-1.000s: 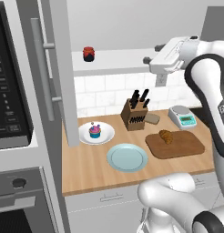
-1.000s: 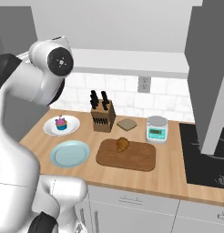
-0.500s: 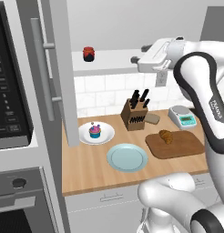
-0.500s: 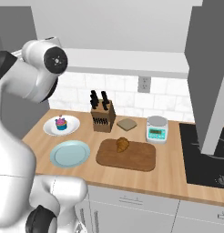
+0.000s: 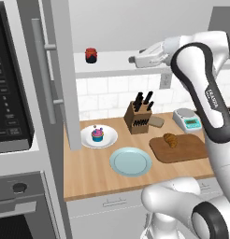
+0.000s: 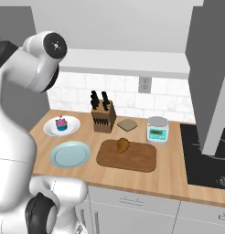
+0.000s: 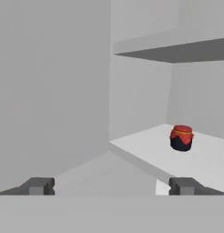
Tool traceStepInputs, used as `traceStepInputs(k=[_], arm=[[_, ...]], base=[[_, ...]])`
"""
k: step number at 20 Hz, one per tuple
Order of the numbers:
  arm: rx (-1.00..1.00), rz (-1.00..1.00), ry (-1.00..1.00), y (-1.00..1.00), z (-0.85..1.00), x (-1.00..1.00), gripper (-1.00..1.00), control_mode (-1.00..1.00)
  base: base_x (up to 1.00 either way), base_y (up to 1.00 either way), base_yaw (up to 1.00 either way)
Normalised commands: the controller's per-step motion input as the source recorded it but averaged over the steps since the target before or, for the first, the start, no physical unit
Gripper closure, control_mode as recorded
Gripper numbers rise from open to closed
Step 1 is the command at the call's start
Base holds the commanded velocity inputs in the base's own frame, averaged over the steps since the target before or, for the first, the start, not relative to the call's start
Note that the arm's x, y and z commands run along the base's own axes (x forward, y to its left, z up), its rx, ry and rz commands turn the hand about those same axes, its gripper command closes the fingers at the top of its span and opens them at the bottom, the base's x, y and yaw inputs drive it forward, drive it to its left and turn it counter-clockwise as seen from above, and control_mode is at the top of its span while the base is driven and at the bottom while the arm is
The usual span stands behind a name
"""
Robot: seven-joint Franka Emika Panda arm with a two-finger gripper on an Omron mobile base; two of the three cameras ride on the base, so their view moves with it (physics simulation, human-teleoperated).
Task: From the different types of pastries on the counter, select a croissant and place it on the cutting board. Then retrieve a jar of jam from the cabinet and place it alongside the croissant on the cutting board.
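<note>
The jar of jam (image 5: 91,55), dark with a red lid, stands on the white shelf (image 5: 117,59) of the open cabinet. My gripper (image 5: 133,59) hovers level with that shelf, to the jar's right and well apart from it, open and empty. Seen from the hand, the jar (image 7: 181,137) sits ahead and to the right, beyond my gripper (image 7: 112,186) and its spread fingertips (image 7: 38,185). The croissant (image 5: 171,139) lies on the dark cutting board (image 5: 191,151); from the right the croissant (image 6: 123,145) rests on the board (image 6: 137,160).
The cabinet door (image 5: 61,74) stands open to the jar's left. On the counter (image 5: 89,172) are a cupcake (image 5: 97,134) on a white plate (image 5: 110,139), a light blue plate (image 5: 131,161), a knife block (image 5: 139,116) and a scale (image 5: 188,120). A stove (image 6: 206,155) lies to the right.
My hand has travelled left along the shelf level toward the jar, jaws staying open. The things on the counter have not moved.
</note>
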Motion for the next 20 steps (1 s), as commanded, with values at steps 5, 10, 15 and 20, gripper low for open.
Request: traceStepInputs(k=[5, 10, 15, 20], arm=[[0.02, 0.0, 0.02, 0.12, -0.08, 0.16, -1.0, -1.0], [0.0, 0.0, 0.0, 0.0, -0.07, 0.09, -1.0, -1.0], [0.0, 0.0, 0.0, 0.05, -0.11, 0.36, -1.0, -1.0], [0.0, 0.0, 0.0, 0.08, 0.0, 0.22, -1.0, -1.0]], base=[[0.0, 0.0, 0.0], [0.0, 0.0, 0.0], [0.0, 0.0, 0.0], [0.0, 0.0, 0.0]])
